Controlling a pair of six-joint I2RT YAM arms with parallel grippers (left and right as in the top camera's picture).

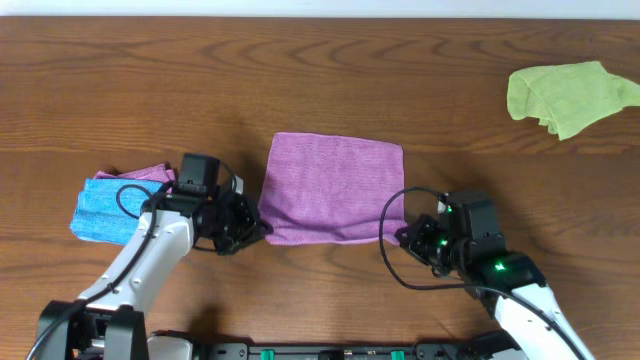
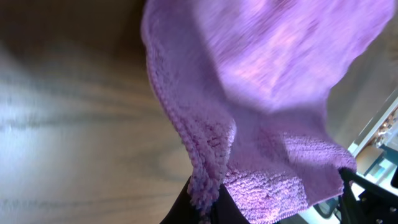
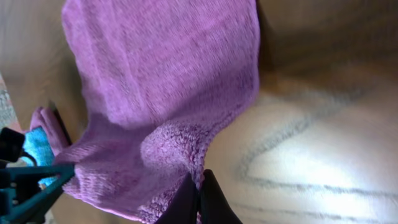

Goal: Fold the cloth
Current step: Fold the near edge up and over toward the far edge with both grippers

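From overhead, the purple cloth point(image 1: 333, 188) is lying spread in the middle of the table point(image 1: 300, 80). Its near edge is sitting between the two arms. The left gripper point(image 1: 262, 228) is pinching the cloth's near-left corner, and the right gripper point(image 1: 400, 235) is closed on the near-right corner. A blue folded cloth point(image 1: 100, 210) is resting at the left with a pink cloth point(image 1: 150, 174) peeking out at its far side. A lime-green cloth point(image 1: 570, 95) is lying crumpled at the far right, well apart.

In the left wrist view, the left gripper point(image 2: 208, 208) is clamping the purple cloth point(image 2: 261, 93) by its looped edge, and the fabric is draping away from the jaws.

In the right wrist view, the right gripper point(image 3: 199, 199) is squeezing a bunched corner of the purple cloth point(image 3: 161, 81), jaws together on the fabric. The blue folded cloth point(image 3: 37, 146) is showing at the left edge.
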